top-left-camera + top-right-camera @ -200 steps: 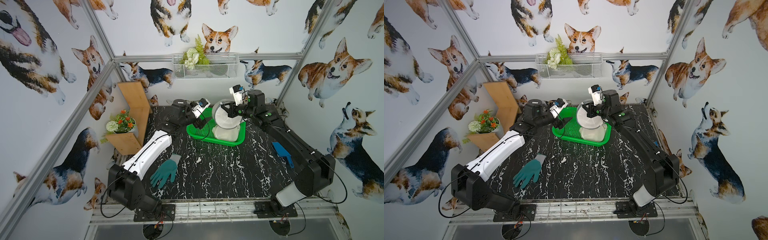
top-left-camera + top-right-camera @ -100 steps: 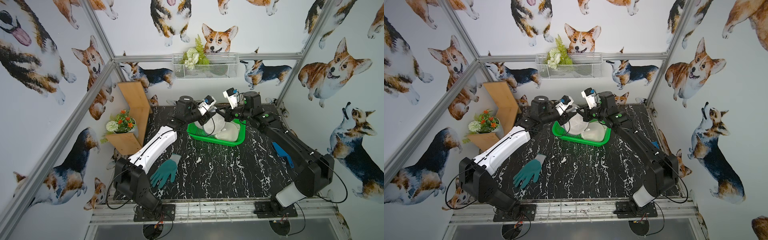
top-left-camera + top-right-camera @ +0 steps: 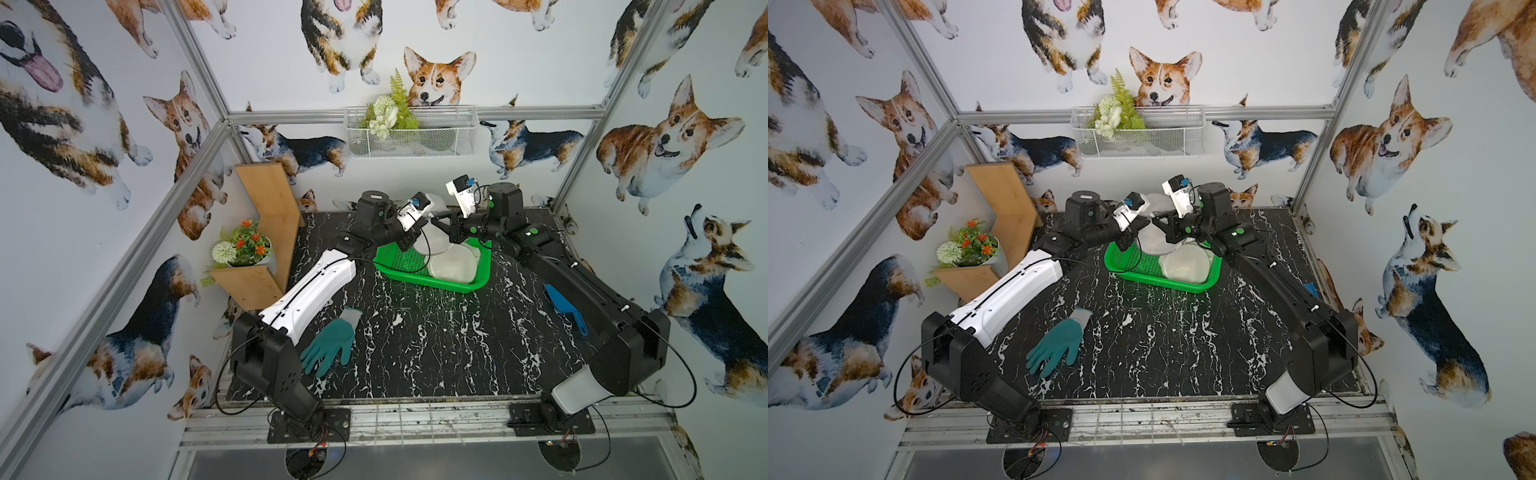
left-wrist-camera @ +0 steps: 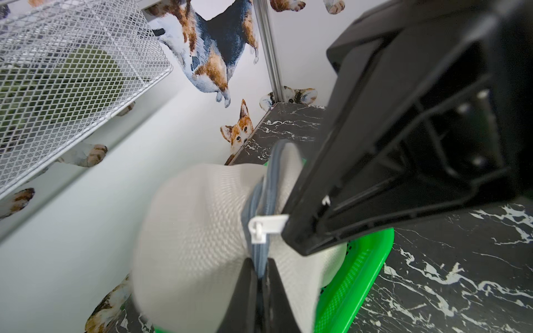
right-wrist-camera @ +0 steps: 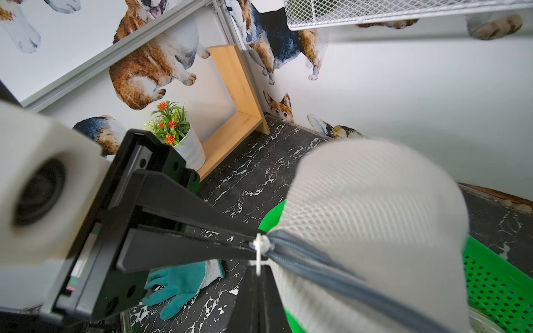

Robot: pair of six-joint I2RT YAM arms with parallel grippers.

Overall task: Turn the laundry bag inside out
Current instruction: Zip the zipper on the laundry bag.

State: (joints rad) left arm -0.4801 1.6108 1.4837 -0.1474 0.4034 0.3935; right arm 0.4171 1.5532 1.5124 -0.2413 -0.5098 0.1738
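In both top views the black marbled tabletop (image 3: 415, 353) carries a green tray (image 3: 432, 284) at upper centre of the frame. The white mesh laundry bag (image 3: 434, 245) stands over the tray, and its lower round panel seems to rest inside. The two arms meet there from either side, about equally near, so the bag lies between them, not off to one arm. The left claw (image 4: 259, 263) is pinched together on the bag's grey zip (image 4: 261, 201). The right claw (image 5: 257, 272) is likewise clamped on that seam, right at the white pull (image 5: 259, 248). The zip's long axis runs away from both sets of tips, and the mesh bulges toward the back wall. I judge the coming move to turn on this: both grips sit almost on one spot of the seam, so parting it depends on the claws drawing opposite ways across it. The top views give the bag's place over the tray but hide the grips. The wrist views show the grips, though not whether the zip is open.
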